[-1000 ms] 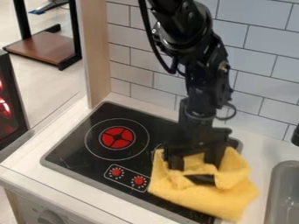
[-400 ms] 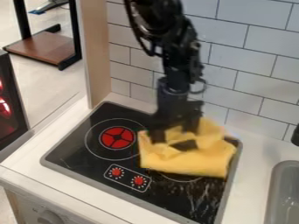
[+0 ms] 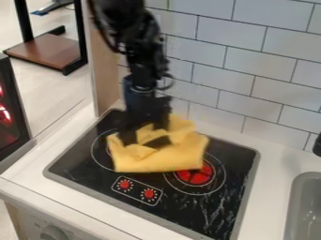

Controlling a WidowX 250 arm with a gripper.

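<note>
The left burner (image 3: 102, 157) is mostly hidden by the yellow cloth (image 3: 156, 160) spread across the cooktop (image 3: 210, 204), beneath the blurred gripper (image 3: 146, 131), its fingers wide apart; the right burner (image 3: 199, 176) is partly covered, with bare glass reaching the rim near the cut-off sink (image 3: 306, 177)

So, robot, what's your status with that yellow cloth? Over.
Gripper at the yellow cloth. Cloth bunched over the stovetop, partly hiding both burners. Nothing seen blocking it. Over.
</note>
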